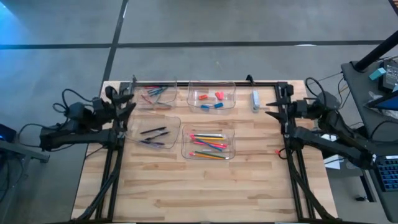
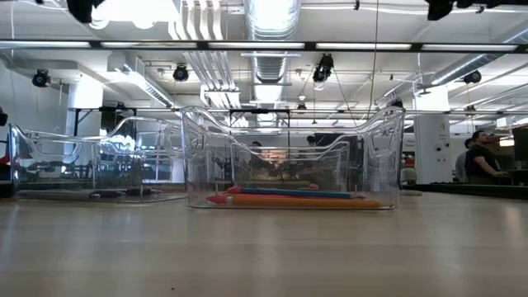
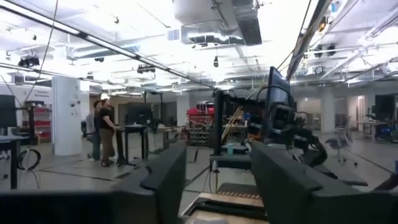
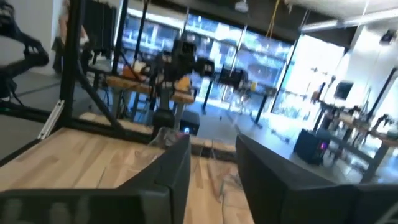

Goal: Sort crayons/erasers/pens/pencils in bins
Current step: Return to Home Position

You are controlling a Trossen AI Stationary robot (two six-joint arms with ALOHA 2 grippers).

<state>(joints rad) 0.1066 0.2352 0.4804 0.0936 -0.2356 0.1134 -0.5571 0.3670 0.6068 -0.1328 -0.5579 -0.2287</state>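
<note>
We log four clear bins on the wooden table (image 1: 186, 186), set in a two-by-two block left of centre in the high view. The bin at 11 o'clock (image 1: 171, 84) holds the crayons (image 1: 155, 92); the bin at 1 o'clock (image 1: 231, 86) holds the erasers (image 1: 212, 99), red and blue. The bin at 7 o'clock (image 1: 176, 122) holds the pens (image 1: 153, 133); the bin at 5 o'clock (image 1: 230, 130) holds the pencils (image 1: 208, 144). A pale oblong item (image 1: 255, 99) lies on the table just beside the eraser bin, at its 3 o'clock. The left gripper (image 1: 129, 99) moves at the table's 9 o'clock edge, its jaws parted with nothing between them. The right gripper (image 1: 273, 107) moves at the 3 o'clock edge, jaws likewise apart and empty.
</note>
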